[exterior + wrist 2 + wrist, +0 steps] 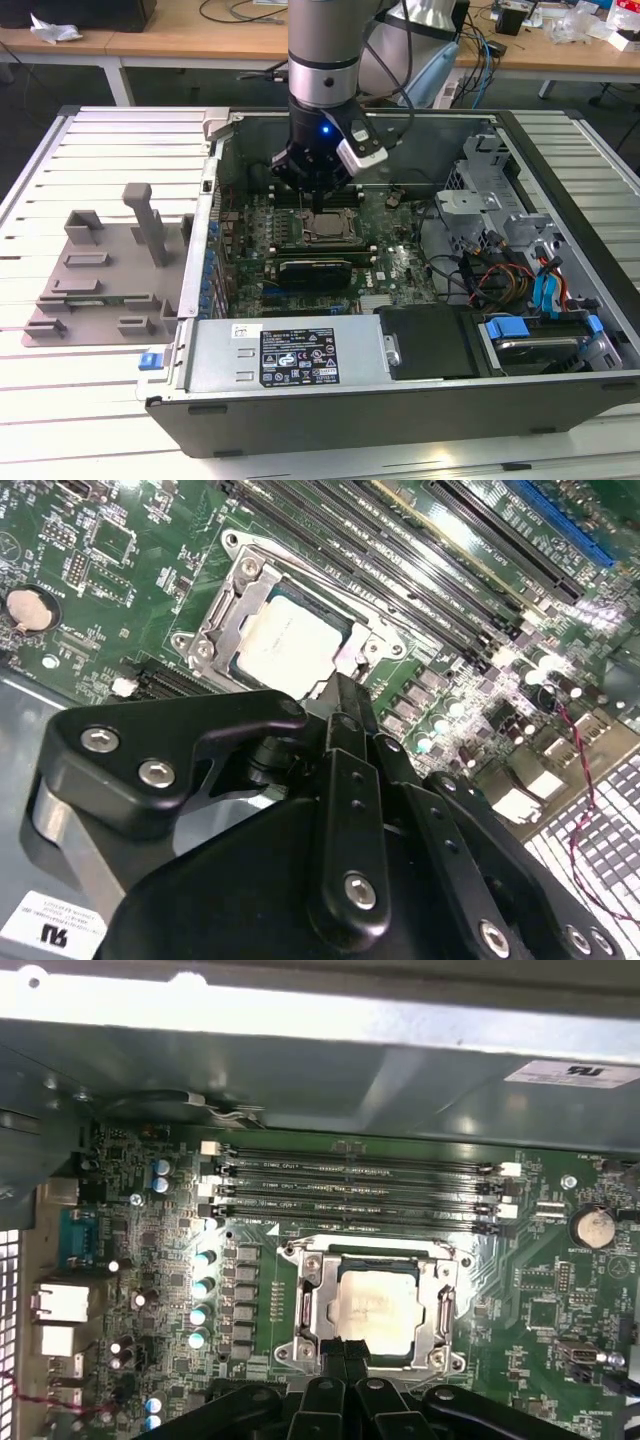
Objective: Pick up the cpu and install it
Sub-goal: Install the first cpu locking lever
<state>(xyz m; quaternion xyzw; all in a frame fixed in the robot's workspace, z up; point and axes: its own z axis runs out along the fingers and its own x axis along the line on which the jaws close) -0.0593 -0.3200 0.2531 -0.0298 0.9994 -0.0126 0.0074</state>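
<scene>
Silvery-gray metal top: your cpu [373,1310] lies flat inside the square socket frame [307,1305] on the green motherboard [160,1250], level with the frame as far as both wrist views show it [285,640]. In the exterior view the cpu [322,231] sits near the middle of the board, inside the open computer case [400,400].

Your end effector [347,1350] stands directly over the cpu's near edge. Fingers [345,715] are pressed together into one narrow black tip, which reaches the chip's edge; you cannot tell whether it actually touches. Nothing is pinched between them.

Beside the socket, four long memory slots [360,1195] run parallel, just beyond the frame. A round coin battery [592,1227] sits on the board, well off to one side of the socket.

Outside the case, on the exterior view's left, a gray plastic fixture [100,270] rests on the white slatted tabletop [60,400], well apart from the cpu.
</scene>
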